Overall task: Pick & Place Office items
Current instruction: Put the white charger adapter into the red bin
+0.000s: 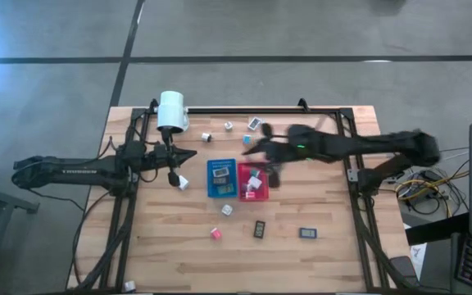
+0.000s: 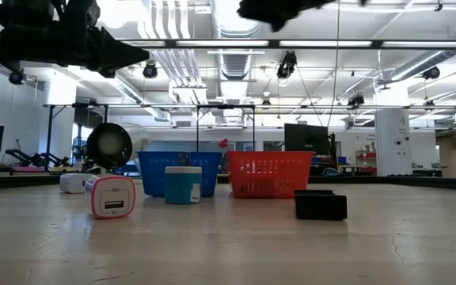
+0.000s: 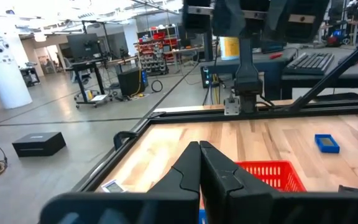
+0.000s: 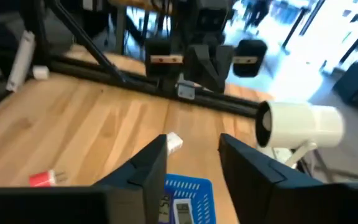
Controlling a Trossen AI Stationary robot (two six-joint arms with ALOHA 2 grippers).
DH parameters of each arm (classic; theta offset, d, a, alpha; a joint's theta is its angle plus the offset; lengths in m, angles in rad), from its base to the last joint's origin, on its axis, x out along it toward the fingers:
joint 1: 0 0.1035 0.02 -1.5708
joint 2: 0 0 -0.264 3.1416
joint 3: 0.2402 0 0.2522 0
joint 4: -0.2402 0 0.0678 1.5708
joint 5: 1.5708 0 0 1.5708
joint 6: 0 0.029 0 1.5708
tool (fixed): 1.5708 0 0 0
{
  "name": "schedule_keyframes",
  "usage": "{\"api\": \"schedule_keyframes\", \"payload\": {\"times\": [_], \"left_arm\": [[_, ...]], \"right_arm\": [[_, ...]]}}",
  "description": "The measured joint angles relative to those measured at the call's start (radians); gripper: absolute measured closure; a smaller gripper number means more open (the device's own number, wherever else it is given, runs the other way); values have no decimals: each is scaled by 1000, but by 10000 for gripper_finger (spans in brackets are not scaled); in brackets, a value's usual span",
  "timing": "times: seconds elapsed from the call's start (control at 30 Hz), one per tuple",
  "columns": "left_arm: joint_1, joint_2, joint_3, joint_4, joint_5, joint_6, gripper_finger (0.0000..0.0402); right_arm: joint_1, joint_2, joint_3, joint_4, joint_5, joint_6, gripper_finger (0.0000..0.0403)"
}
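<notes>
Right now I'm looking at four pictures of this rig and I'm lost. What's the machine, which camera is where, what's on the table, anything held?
Two dark robot arms work at a wooden table. One picture looks straight down, one sits at table height, and one rides on each wrist. The left tool is shut and empty, parked near the white cylinder. The right tool hovers over the blue tray and red tray, fingers apart, with nothing visible between them. Small office items lie scattered: a pink cube, dark flat rectangles, white cubes.
</notes>
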Motion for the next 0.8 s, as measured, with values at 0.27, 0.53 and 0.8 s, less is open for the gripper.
{"api": "schedule_keyframes", "payload": {"times": [0.27,0.53,0.8], "left_arm": [[0,2,0,-16,20,-22,399],[1,-18,0,-15,23,-24,399],[2,-134,0,-114,19,-14,399]], "right_arm": [[0,-379,-544,436,18,90,375],[-9,-589,-796,609,17,102,390],[-37,-792,-877,585,6,168,390]]}}
